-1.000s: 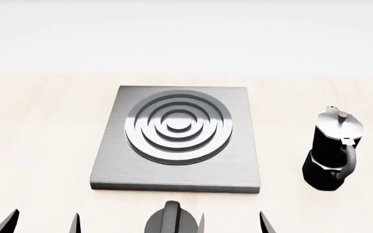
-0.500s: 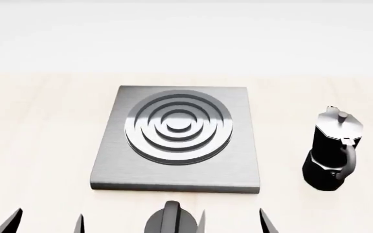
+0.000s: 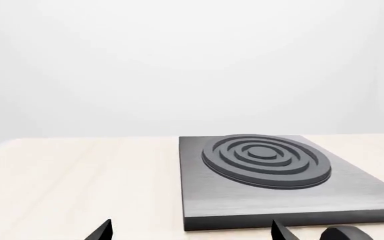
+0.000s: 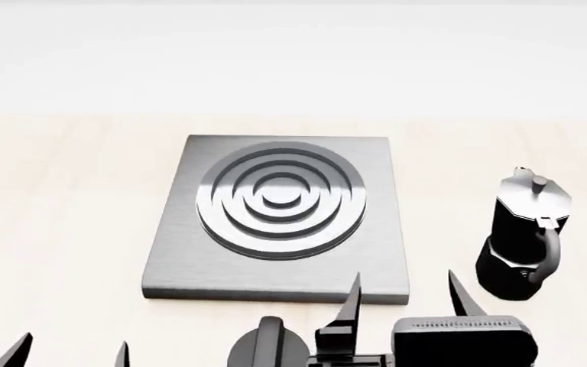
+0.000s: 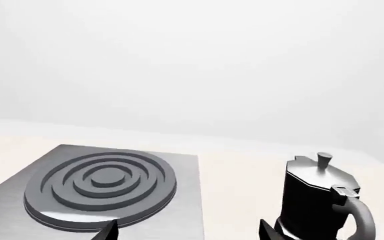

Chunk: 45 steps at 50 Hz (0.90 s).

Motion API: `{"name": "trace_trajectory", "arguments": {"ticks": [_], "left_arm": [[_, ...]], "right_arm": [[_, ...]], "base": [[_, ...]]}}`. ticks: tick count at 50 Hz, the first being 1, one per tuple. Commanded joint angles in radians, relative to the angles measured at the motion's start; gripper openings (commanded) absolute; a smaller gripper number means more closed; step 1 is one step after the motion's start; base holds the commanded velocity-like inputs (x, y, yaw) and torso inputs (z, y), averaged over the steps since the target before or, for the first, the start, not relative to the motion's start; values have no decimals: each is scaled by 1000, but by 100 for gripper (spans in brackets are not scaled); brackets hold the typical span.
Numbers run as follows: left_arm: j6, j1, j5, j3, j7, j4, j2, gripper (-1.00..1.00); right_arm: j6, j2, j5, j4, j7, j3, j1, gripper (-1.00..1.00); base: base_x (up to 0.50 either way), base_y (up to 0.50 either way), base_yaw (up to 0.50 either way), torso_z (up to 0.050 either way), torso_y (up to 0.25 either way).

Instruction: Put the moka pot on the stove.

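The moka pot (image 4: 523, 237) stands upright on the table at the right of the stove, its handle toward me; it also shows in the right wrist view (image 5: 315, 205). The stove (image 4: 278, 218) is a flat dark grey plate with a ring burner in the middle; it shows in the left wrist view (image 3: 279, 180) and the right wrist view (image 5: 102, 182). My right gripper (image 4: 406, 294) is open and empty at the stove's near right corner, left of the pot. My left gripper (image 4: 69, 353) is open and empty at the near left edge.
A round black knob (image 4: 268, 345) sits in front of the stove's near edge, between my two grippers; it also shows in the left wrist view (image 3: 345, 233). The light wooden table (image 4: 59, 199) spreads on both sides, with a white wall behind.
My right gripper has come up into the head view, its fingers now over the stove's near right corner. The left gripper, pot and stove have stayed put.
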Motion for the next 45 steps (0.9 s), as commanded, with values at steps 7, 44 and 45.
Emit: {"name": "trace_trajectory", "arguments": {"ticks": [7,44,45], "left_arm": [[13,-5,-27,4,-14,-9,-13,100],[12,-16,-58,38,-49,-18,-47,100],[12,-16,-59,38,-50,-17,-48,100]], "right_arm": [[202,69,-13,-204,29,57,62,100],[348,141,47,-232,-12,141,195,100],[349,136,82,-217,-33,166,200,100]], "base": [[0,0,0,0,0],[0,0,0,0,0],[0,0,0,0,0]]}}
